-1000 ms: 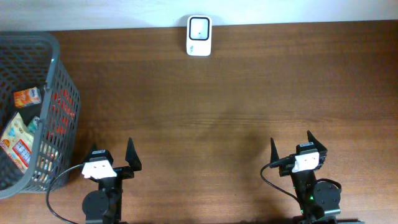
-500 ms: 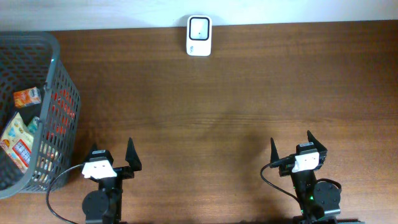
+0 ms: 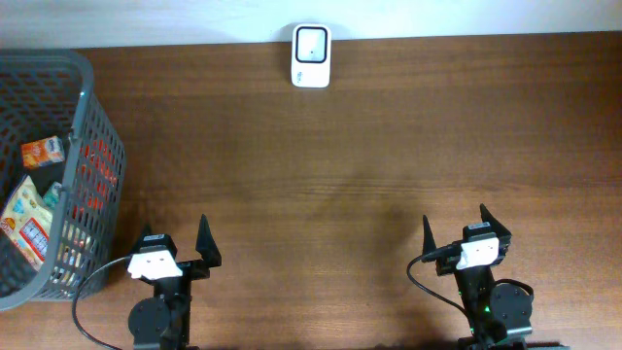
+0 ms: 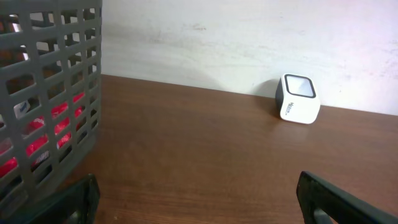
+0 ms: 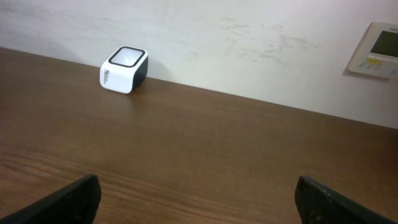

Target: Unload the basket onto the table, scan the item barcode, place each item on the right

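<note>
The white barcode scanner [image 3: 311,43] stands at the table's far edge, also in the left wrist view [image 4: 298,99] and the right wrist view [image 5: 124,70]. Packaged items lie in the grey mesh basket [image 3: 87,83] at the left: an orange packet [image 3: 43,151] and a yellow-white packet [image 3: 27,224]. Something red [image 4: 34,143] shows through the mesh. My left gripper [image 3: 175,240] sits near the front edge, just right of the basket, open and holding nothing. My right gripper [image 3: 457,228] is at the front right, open and holding nothing, far from the scanner.
The basket wall [image 4: 50,93] rises close on the left of my left gripper [image 4: 199,199]. A pale wall runs behind the table, with a control panel [image 5: 379,50] on it at the right. Brown tabletop [image 3: 321,185] lies between both grippers and the scanner.
</note>
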You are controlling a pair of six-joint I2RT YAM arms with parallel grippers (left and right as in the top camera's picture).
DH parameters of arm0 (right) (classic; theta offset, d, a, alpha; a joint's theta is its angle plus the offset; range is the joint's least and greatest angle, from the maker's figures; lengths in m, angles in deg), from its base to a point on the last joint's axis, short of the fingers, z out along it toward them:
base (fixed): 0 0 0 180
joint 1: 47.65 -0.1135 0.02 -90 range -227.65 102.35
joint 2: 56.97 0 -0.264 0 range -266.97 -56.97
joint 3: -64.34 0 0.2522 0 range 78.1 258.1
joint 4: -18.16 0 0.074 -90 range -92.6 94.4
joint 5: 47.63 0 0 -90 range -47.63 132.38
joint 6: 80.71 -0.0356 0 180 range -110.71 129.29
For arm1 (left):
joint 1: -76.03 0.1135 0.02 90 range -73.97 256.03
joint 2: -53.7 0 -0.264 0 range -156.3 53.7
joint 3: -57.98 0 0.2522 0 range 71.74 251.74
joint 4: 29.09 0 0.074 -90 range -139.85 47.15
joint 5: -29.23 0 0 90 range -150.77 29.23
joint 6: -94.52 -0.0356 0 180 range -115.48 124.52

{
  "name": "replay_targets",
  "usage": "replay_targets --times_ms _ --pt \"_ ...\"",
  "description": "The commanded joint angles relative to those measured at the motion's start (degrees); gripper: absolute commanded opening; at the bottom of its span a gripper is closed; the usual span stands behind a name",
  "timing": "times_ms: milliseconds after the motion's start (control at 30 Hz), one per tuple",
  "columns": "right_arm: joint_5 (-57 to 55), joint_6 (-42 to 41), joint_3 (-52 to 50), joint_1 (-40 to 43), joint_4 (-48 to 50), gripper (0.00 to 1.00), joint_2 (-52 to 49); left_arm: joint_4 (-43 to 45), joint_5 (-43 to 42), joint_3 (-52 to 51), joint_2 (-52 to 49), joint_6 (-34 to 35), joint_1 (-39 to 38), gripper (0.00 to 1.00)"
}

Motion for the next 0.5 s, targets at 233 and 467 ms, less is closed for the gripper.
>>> replay_targets --times_ms 233,467 --pt "-0.48 -0.37 -0.31 -0.46 -0.26 0.99 0.44 2.43 -0.46 -0.04 0.55 0.09 -0.17 0.99" --pt "-0.48 -0.37 -0.31 -0.46 -0.26 0.99 0.44 3.65 -0.46 -0.04 0.48 0.11 -0.17 0.99"
